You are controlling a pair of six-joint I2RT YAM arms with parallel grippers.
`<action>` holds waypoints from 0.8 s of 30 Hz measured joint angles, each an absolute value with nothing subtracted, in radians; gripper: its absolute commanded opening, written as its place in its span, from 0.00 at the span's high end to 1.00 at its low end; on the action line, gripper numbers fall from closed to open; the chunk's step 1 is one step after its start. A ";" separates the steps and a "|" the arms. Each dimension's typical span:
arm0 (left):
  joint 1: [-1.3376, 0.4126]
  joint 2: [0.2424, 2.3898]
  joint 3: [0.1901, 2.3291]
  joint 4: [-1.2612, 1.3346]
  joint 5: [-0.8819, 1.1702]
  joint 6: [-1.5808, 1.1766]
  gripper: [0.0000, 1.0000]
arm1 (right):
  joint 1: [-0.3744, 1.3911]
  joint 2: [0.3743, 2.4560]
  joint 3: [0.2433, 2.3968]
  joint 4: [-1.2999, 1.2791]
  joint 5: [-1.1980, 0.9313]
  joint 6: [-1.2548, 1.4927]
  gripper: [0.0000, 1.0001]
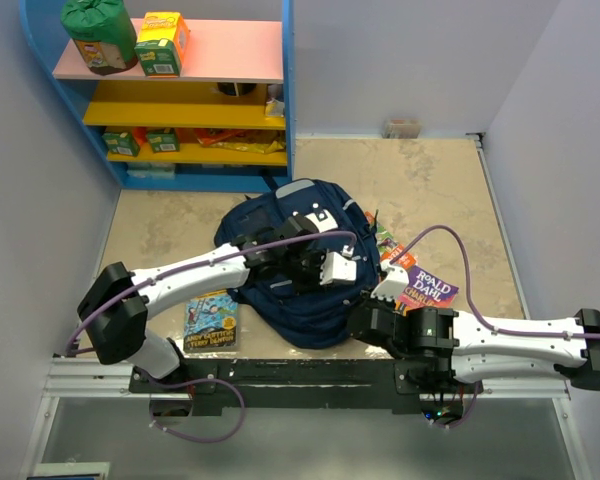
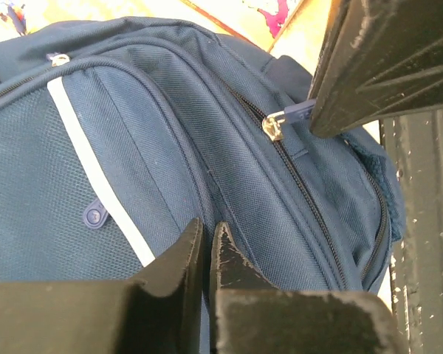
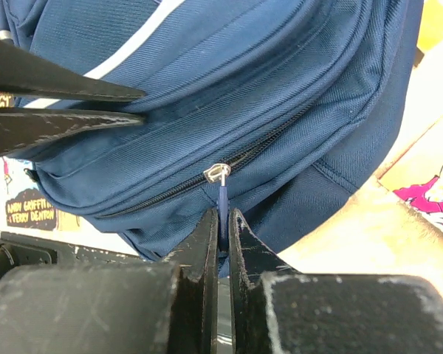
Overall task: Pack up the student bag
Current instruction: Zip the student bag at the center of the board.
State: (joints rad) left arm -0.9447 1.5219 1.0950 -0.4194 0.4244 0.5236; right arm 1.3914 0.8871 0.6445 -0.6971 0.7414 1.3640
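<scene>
Bag [image 1: 290,290] lies flat under both sets of fingers, zip closed. Right gripper [image 3: 223,215] clamps zip pull [image 3: 223,195]; slider sits just above tips. Left gripper [image 2: 207,225] is narrow, tips seem to nip bag fabric just beside zip. Step, likely: opening bag; several books outside. Next: right drags pull along track, left keeps fabric taut.

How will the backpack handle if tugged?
Probably floppy: the student bag lies slumped, its fabric creased. Pulling the zipper pull in the right gripper may drag cloth rather than unzip, unless the left gripper, seemingly pinching fabric, anchors it.
</scene>
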 measured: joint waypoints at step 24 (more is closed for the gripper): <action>-0.950 1.172 1.064 -0.945 0.448 1.227 1.00 | 1.397 0.903 0.686 -0.785 0.742 1.460 1.00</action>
State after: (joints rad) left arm -0.9497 1.1721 1.0641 -0.9447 0.4480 1.2266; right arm 1.3968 0.9028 0.6861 -0.7845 0.7422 1.4605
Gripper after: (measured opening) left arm 0.050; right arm 0.051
